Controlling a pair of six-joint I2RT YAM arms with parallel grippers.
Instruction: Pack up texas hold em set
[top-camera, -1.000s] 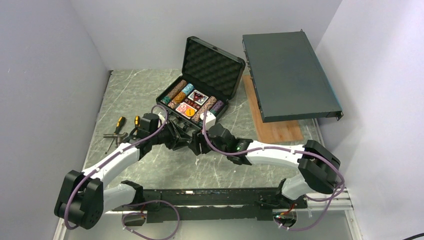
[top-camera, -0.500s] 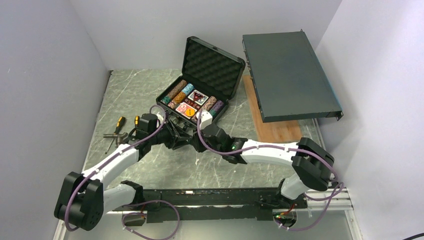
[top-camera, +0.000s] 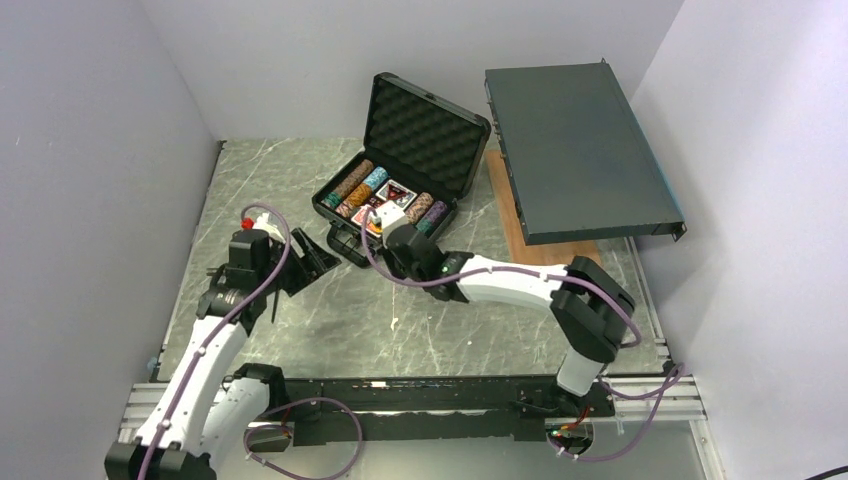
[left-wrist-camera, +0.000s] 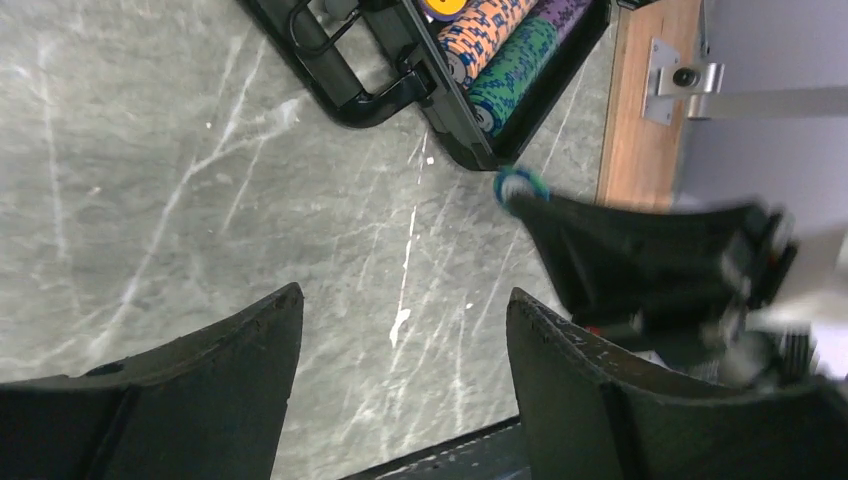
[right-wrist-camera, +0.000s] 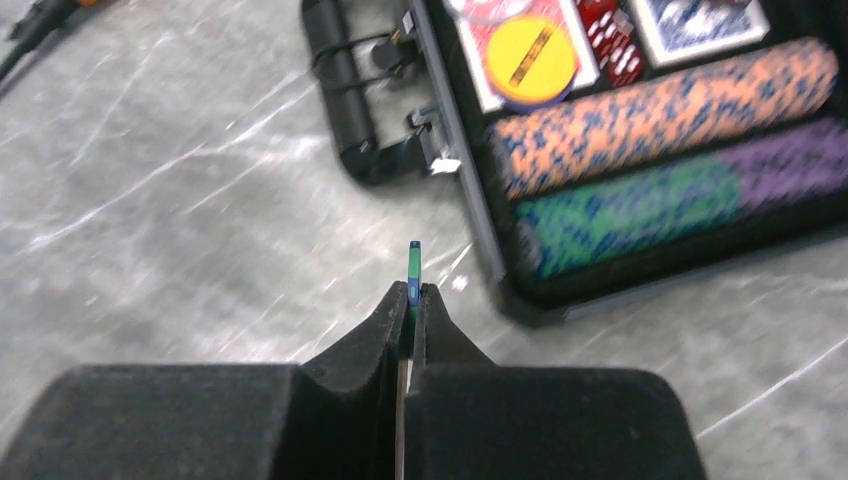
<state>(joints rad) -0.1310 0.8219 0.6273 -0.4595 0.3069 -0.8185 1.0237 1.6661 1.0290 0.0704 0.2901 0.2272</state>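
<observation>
Pictured: the right gripper (right-wrist-camera: 412, 300) was pinched tight on a single green-and-blue poker chip (right-wrist-camera: 414, 262), held on edge above the marble table (top-camera: 330, 330). The left gripper (left-wrist-camera: 400, 300) stood wide open over bare stone with nothing between its jaws. Ahead of the right gripper and a little to its right lay the open black case (top-camera: 425, 130), its foam-lined lid propped up on the far side. The case's front wall and its handle (right-wrist-camera: 345, 90), lying flat on the table ahead and slightly left, stood between the held chip and the tray. Just beyond that wall ran a green-and-purple row of chips (right-wrist-camera: 650, 195), then an orange-and-blue row (right-wrist-camera: 660, 105). A yellow round button (right-wrist-camera: 530, 60), red dice (right-wrist-camera: 610, 28) and a blue card deck (right-wrist-camera: 700, 20) lay farther on. Well off to the right gripper's right, a large grey metal box (top-camera: 580, 150) lay over part of a wooden board (top-camera: 555, 262).
</observation>
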